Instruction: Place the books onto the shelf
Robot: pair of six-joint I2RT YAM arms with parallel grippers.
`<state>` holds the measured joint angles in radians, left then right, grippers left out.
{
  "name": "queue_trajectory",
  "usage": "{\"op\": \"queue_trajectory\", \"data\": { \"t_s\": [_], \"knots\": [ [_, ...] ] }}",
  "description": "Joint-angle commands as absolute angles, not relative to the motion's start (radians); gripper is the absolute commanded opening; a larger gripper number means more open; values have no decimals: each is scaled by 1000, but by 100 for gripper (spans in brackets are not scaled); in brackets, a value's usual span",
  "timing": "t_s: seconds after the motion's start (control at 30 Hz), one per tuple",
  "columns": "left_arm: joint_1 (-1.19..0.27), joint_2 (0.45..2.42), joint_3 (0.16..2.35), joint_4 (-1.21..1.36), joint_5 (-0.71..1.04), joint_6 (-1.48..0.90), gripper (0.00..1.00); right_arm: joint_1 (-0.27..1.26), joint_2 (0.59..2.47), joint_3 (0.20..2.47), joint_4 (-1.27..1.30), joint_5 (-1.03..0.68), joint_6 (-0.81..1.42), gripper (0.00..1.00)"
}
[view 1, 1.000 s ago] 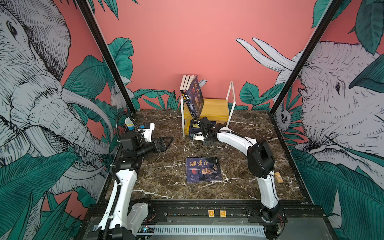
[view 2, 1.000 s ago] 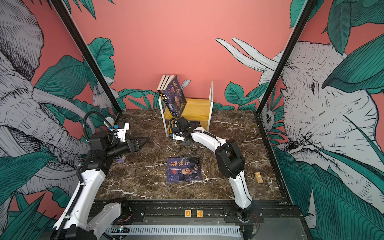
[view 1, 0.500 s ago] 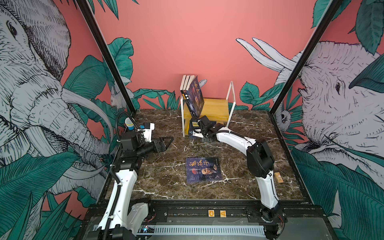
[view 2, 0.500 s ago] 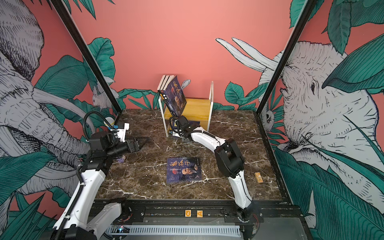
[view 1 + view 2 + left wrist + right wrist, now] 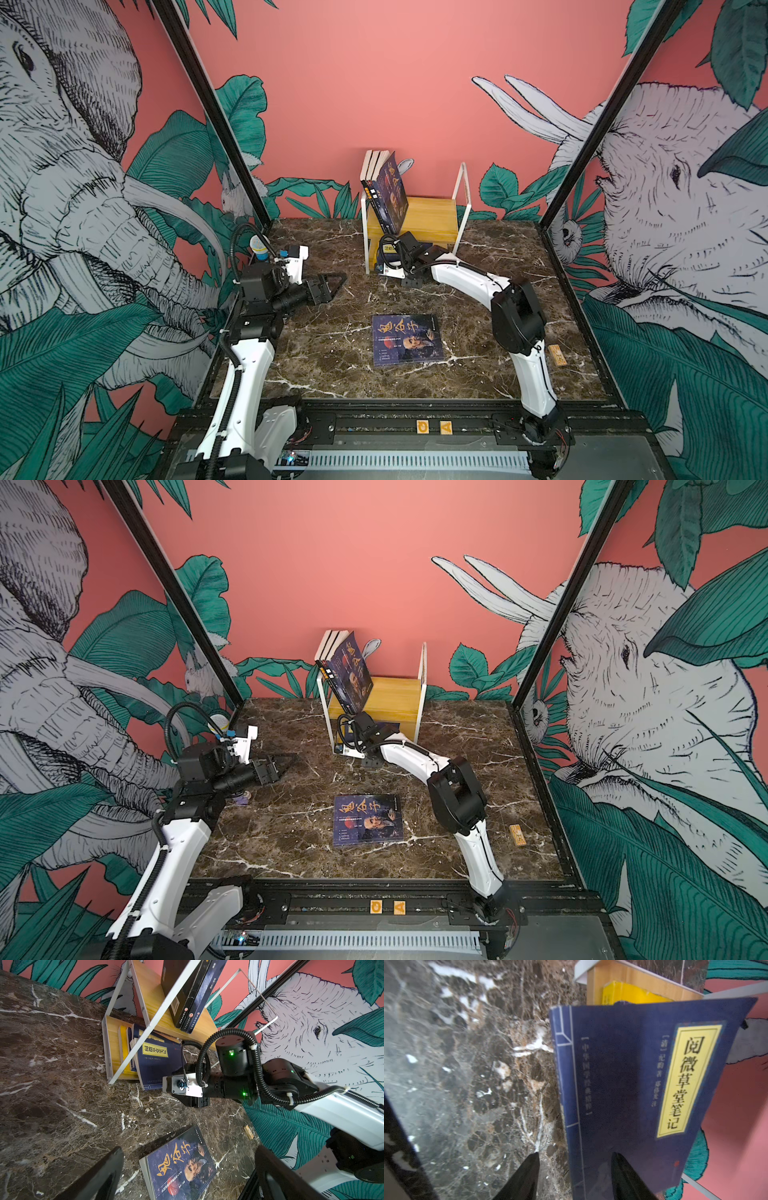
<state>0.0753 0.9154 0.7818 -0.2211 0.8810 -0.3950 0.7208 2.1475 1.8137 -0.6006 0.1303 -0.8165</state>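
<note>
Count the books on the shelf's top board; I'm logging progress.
3, leaning together at the left end of the top board: two black-spined books farthest left, then a navy portrait-cover book. A thinner one between them could be hidden.

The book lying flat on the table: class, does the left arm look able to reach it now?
Probably yes: the book lies alone, the open left claw hovers nearby, nothing between them.

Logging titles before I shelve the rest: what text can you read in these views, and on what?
"阅微草堂笔记": yellow label on the navy book.
"中华国学经典精粹": same cover, small print.
"鬼谷子": book lying flat.
"G", "A": orange tags on the front rail.
Spines of the upright books: too small to read.
</note>
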Motion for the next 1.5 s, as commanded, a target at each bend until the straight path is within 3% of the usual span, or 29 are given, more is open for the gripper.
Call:
{"op": "queue_trajectory", "data": {
  "t_s": [0.0,0.23,0.67,0.87,0.97,1.3,1.47],
  "knots": [
    [84,908,774,-207,899,-383,99,744,2150,1860,-615,89,-794,59],
    [84,903,774,-209,901,-381,99,765,2244,1930,-498,219,-801,56],
    [84,908,774,-208,893,-380,99,771,2284,1974,-508,179,-808,58],
    [85,914,772,-201,890,-380,99,763,2304,1989,-440,261,-796,45],
    [83,913,775,-204,901,-385,99,763,2309,1996,-414,265,-787,43],
    [86,913,769,-199,891,-377,99,767,2328,2023,-365,313,-788,53],
    [86,910,770,-199,900,-381,99,777,2236,1964,-462,239,-789,60]
  ]
}}
